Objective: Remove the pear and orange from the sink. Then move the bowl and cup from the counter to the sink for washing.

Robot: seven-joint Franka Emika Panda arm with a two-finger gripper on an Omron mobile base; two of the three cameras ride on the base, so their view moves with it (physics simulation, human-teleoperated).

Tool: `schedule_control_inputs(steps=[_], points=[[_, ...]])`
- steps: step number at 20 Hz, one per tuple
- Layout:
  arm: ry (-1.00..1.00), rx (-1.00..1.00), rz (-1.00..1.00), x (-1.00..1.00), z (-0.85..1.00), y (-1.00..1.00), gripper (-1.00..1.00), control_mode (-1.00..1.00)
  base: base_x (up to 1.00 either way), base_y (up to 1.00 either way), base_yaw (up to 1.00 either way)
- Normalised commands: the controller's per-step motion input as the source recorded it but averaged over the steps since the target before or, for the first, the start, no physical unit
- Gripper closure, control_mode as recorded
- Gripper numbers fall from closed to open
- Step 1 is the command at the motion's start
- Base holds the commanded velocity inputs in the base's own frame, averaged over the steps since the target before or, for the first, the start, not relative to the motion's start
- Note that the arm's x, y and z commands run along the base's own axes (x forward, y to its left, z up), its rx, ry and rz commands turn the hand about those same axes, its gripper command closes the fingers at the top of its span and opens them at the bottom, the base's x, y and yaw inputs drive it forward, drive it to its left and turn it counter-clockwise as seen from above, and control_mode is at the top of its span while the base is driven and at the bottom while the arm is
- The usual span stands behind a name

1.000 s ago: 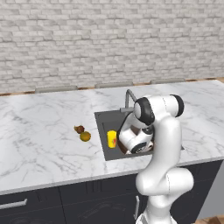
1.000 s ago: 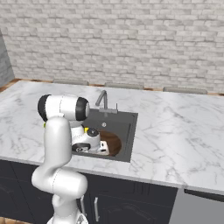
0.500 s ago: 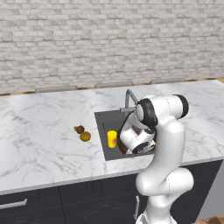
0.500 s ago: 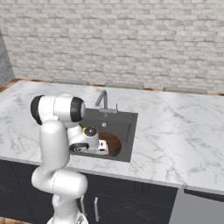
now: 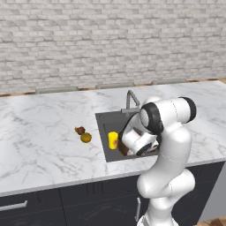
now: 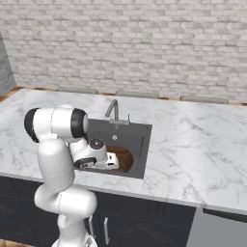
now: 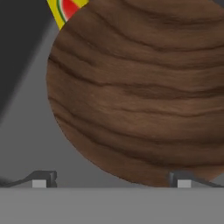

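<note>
Bowl and yellow cup sit in the sink; pear and orange lie on the worktop, presumably cleared. Right base: my arm hangs over the bowl. Hand view: my end effector is spread, empty, fingertips beside the bowl.

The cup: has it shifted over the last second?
No. The cup stands at the same spot inside the sink, by its left wall, level with the pear and orange on the counter.
</note>
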Motion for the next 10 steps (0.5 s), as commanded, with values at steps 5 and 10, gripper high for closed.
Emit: schedule_control_inputs(steps=[5, 10], points=[[0.04, 0.00, -0.04, 0.00, 0.44, 0.00, -1.00, -1.00, 0.00, 0.00, 0.00], [0.05, 0.00, -0.04, 0.00, 0.45, 0.00, -1.00, -1.00, 0.00, 0.00, 0.00]])
